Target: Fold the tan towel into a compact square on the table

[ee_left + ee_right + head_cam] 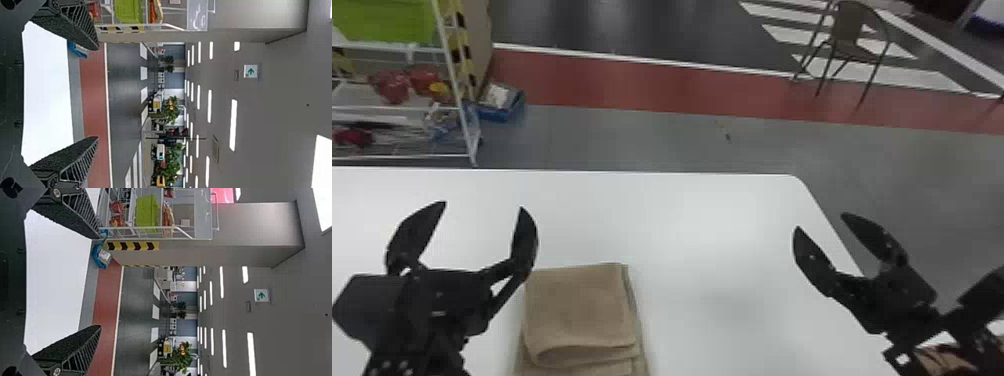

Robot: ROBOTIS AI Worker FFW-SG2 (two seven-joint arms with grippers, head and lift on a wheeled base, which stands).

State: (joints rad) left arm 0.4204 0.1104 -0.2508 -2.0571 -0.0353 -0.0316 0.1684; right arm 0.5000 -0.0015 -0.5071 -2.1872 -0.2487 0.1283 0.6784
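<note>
Towel (577, 310): tan, folded into a layered stack, lying flat on the table (712, 225) at the near side, running down to the bottom edge of the head view. The top layer ends in a rounded fold toward the robot; lower layers show past it there and along its right side.
Left claw (483, 205): over the table, mostly to the left of the towel, its tips pointing toward the far edge. Its fingers stand wide apart and it holds nothing; the right finger is close to the towel's far left corner in the head view. In the left wrist view the claw (98, 93) shows the same broad gap, with white tabletop between the fingers.
Right claw (820, 220): at the table's right edge, well apart from the towel, angled forward and to the left. Its fingers are spread and empty; the right wrist view shows the claw (99, 282) with a wide gap too.
Table: white, with a rounded far right corner.
Rack (449, 65): white, beyond the table on the left, with a green bin (387, 20) up top and red items (394, 85) on a shelf below.
Blue box (502, 112): on the floor (682, 145) beside the rack.
Chair (849, 30): beyond the table on the right.
Floor: gray, crossed by a red band (657, 85).
</note>
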